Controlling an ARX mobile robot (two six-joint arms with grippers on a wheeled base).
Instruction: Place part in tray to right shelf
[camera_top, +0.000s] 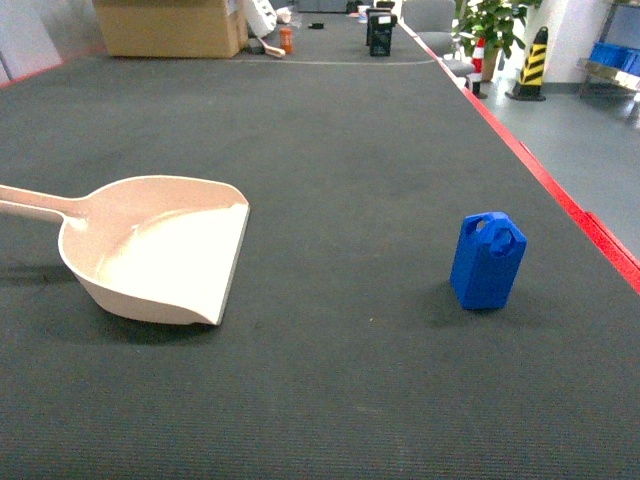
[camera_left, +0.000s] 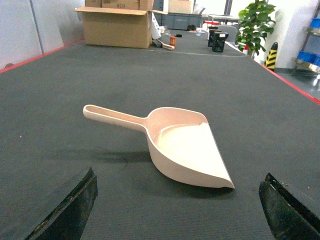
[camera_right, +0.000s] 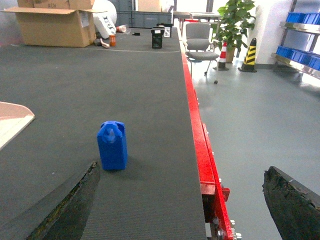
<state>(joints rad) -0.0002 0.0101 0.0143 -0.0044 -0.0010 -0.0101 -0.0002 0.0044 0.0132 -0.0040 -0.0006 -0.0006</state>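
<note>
The part stands upright on the dark desk, long axis vertical, handle loops on top, near the desk's red right edge. The tray lies well apart to its left, flat front lip facing the part, its handle running away leftward along the tray's long axis. The left gripper hangs spread wide before the tray, grasping nothing. The right gripper is likewise spread wide, the part just ahead of its left finger.
</note>
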